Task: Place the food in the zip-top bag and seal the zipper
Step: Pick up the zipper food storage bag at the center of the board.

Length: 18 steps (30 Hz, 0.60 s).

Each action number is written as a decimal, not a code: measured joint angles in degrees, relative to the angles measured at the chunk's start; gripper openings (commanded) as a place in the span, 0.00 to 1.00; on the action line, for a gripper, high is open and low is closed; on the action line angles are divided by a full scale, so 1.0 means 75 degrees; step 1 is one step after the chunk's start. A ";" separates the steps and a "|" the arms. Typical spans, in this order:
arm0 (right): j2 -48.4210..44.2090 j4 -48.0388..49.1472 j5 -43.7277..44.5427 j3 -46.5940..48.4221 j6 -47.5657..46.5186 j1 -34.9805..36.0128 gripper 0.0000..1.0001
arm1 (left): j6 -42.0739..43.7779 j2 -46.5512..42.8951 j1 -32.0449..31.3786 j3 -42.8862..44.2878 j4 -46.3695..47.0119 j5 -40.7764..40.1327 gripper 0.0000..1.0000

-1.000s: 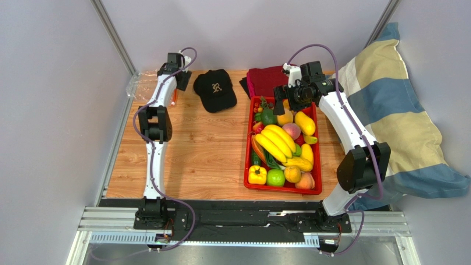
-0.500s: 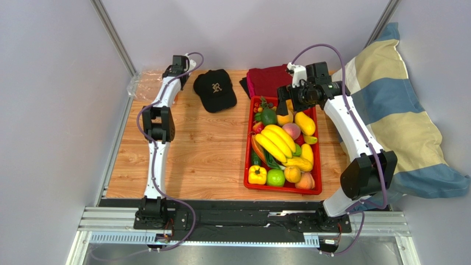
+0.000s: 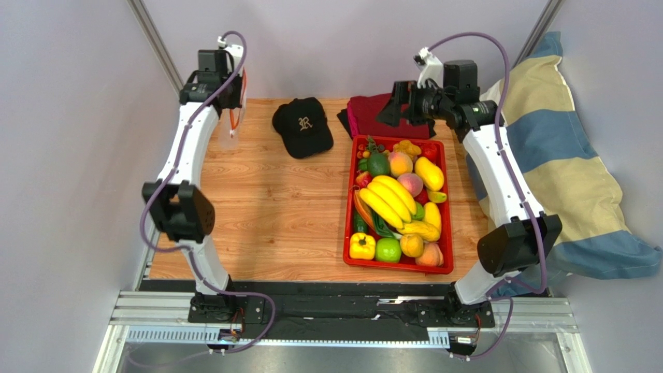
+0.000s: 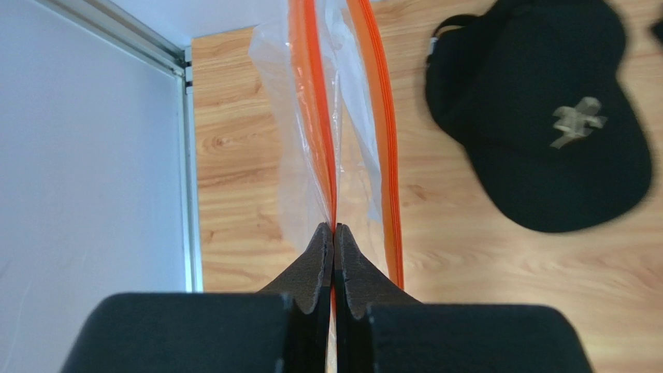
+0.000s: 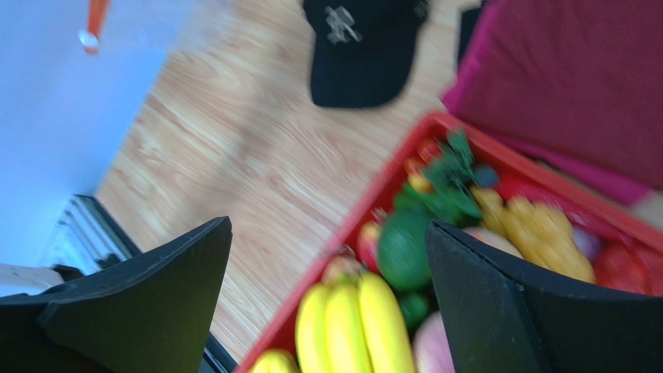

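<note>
Left wrist view: left claw (image 4: 334, 233) is pinched together on one strip of the zipper (image 4: 313, 116), with the pads meeting on the orange band. A second orange strip runs free just right of the right finger, so the mouth of the zip-top bag (image 4: 276, 148) is parted. The clear film trails away from the claw toward the far-left corner of the bench (image 4: 482, 287). A black cap (image 4: 545, 116) lies on the bench right of the bag, apart from it.

Top view: left arm is reared up, with the elbow high over the left bench edge. The forearm reaches to the far-left corner and the wrist is tilted well off straight down. The bag hangs under the claw; can't tell if its lower edge touches the wood.

Right wrist view: right claw (image 5: 328, 225) is spread wide, gripping nothing. It looks down on the far end of the red tray (image 5: 385, 186). A banana bunch (image 5: 358, 326) and a green fruit (image 5: 403, 249) sit below it, blurred.

Top view: right arm's elbow is up beside the pillow (image 3: 560, 171) and the forearm climbs toward the far side. The wrist sits above the tray's far rim and the maroon cloth (image 3: 373, 113), claw aimed left. The food (image 3: 401, 206) sits in the tray on the right half of the bench, well apart from the bag.
</note>
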 measured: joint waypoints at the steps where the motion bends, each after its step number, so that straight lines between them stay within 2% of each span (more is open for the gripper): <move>1: 0.0140 0.0184 -0.0117 0.0259 0.0236 0.0122 0.98 | -0.0146 -0.0408 0.0000 -0.0216 -0.0035 0.0119 0.00; 5: 0.0603 0.1000 -0.0446 0.0842 0.1303 0.0778 0.92 | -0.0831 -0.2314 0.0012 -0.1874 0.0108 0.0918 0.00; 10: 0.1119 0.1999 -0.0618 0.0901 0.2943 0.1670 0.91 | -0.1411 -0.4281 -0.0058 -0.4150 0.0125 0.1865 0.00; 18: 0.1955 0.2538 -0.0326 0.0833 0.4086 0.3348 0.87 | -0.2229 -0.6120 -0.0184 -0.5974 0.0052 0.3060 0.00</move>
